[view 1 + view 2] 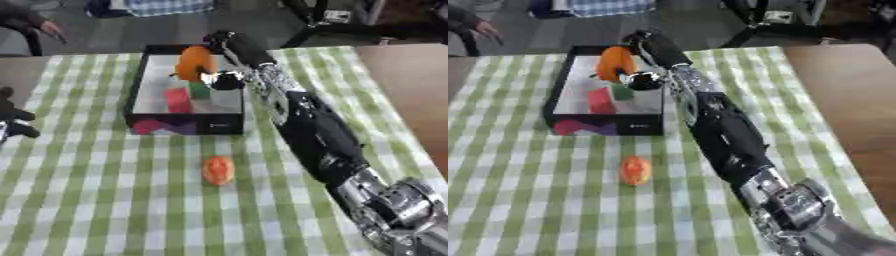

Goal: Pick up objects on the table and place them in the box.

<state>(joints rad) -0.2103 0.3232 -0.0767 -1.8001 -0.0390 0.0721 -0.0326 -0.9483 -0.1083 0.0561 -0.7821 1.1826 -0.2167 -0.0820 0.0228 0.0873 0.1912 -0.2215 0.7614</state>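
Nearest the camera, at six o'clock from the box, a small orange-red rounded object (218, 170) lies alone on the checked cloth of the bench (105, 210). It looks light and smooth-skinned, likely to roll if nudged; a hold across its widest part from above would suit it best.

At nine o'clock, by the left edge of the left eye view, the left robot hand (12, 120) rests idle, its fingers relaxed and holding nothing.

Farther off stands the black-walled box (226, 122) with a pale floor. Inside lie a red block (178, 99) and a green piece (199, 90), close together near the middle; both look stiff and light. A magenta shape (153, 126) shows at the near wall; whether it lies inside or against the outside cannot be told.

Farthest, the right robot hand (229, 80) reaches over the box from the right, its fingers curled on a larger orange object (194, 62) held above the box's twelve o'clock end.
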